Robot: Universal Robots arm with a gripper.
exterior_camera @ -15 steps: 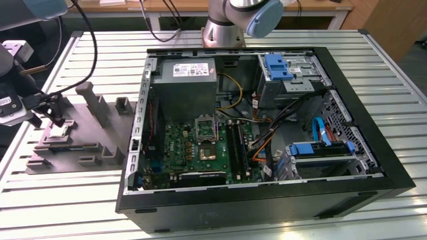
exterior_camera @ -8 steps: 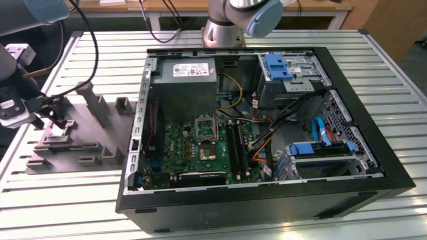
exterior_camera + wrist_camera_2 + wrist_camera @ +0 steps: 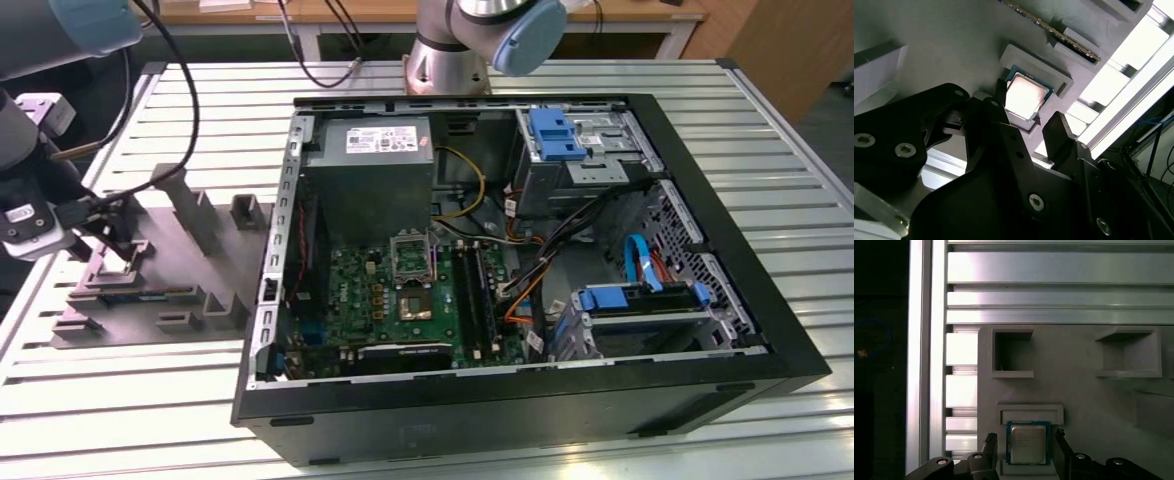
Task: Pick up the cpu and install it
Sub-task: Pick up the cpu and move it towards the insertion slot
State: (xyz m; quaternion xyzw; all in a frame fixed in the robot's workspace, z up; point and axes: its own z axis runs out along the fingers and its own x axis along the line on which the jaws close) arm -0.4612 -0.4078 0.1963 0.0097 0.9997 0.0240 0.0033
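Note:
The cpu point(image 3: 1027, 443) is a small square chip with a pale metal top. It lies flat in a shallow raised pocket of the grey tray point(image 3: 1079, 390), and the second wrist view shows the cpu point(image 3: 1025, 96) too. My gripper point(image 3: 1026, 449) is down around it, half open, with one black finger on each side and a small gap to each edge of the chip. In the second wrist view the gripper point(image 3: 1029, 116) straddles the chip the same way. In the exterior view the gripper point(image 3: 120, 250) is low over the tray point(image 3: 174, 290) at the exterior view's left.
An open computer case point(image 3: 694, 370) lies to the exterior view's right of the tray. Inside it are a green motherboard point(image 3: 380, 300) with a metal-framed socket point(image 3: 411, 255), cables and blue drive brackets. The tray has upright posts point(image 3: 200, 215) and other pockets point(image 3: 1013, 354). Slatted aluminium table point(image 3: 134, 400) underneath.

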